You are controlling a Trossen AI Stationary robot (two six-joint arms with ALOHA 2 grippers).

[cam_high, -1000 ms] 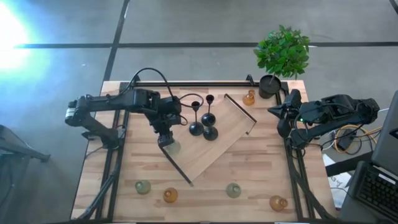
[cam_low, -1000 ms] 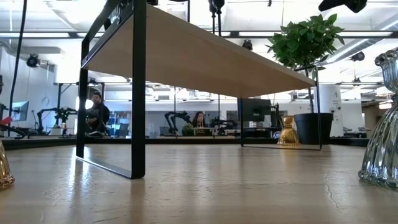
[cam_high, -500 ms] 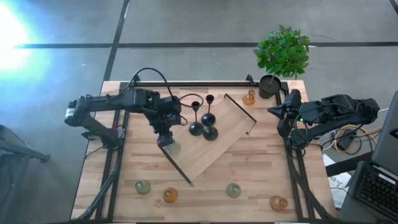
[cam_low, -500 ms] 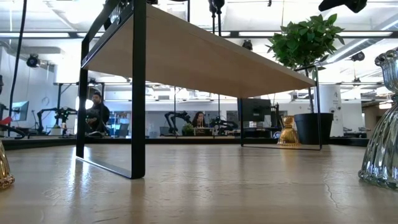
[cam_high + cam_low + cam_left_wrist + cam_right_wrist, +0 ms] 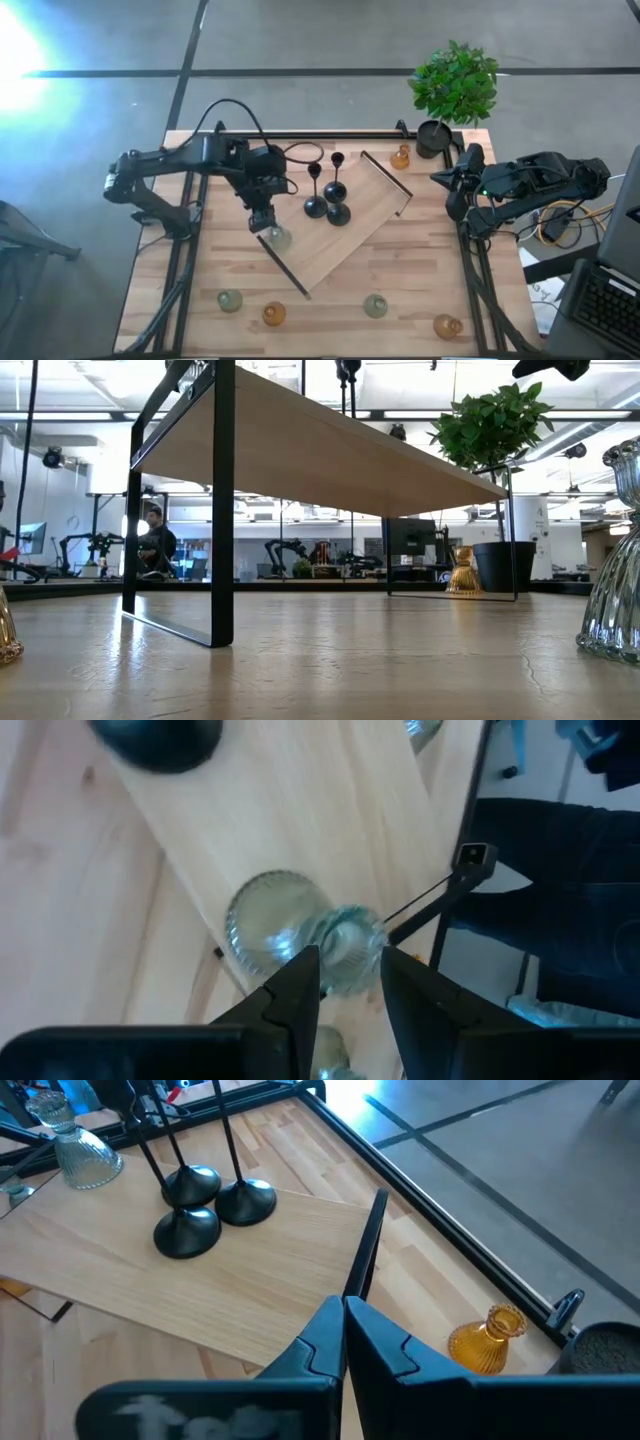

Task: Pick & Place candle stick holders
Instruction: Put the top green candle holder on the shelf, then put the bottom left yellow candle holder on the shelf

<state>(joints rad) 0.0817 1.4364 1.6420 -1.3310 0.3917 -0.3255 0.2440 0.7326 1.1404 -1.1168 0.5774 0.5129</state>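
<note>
high view, shelf: a small raised wooden shelf [image 5: 345, 215] sits mid-table; three black holders [image 5: 326, 205] stand on it toward 12 o'clock.
high view, left gripper [image 5: 264, 229]: over the shelf's 9 o'clock corner, right above a pale glass holder [image 5: 277, 238] standing on that edge.
high view, still on the table: pale green holder [image 5: 230, 300] and amber holder [image 5: 273, 314] at 7 o'clock, green holder [image 5: 375, 305] at 6, amber holder [image 5: 447, 326] at 5, small amber holder [image 5: 401, 156] at 1 beside the potted plant [image 5: 455, 88].
high view, right gripper [image 5: 447, 180]: parked at 3 o'clock, off the work.
low view: shelf underside [image 5: 330, 455] fills the frame; the amber one shows far off, a clear glass holder [image 5: 618, 560] at the 3 o'clock edge.
left wrist view: the two fingers [image 5: 300, 988] stand part open above the glass holder, clear of its neck.
right wrist view: its pincer is closed, nothing in it; black holders and shelf ahead.
progress, my guess: four on the shelf, five left.
</note>
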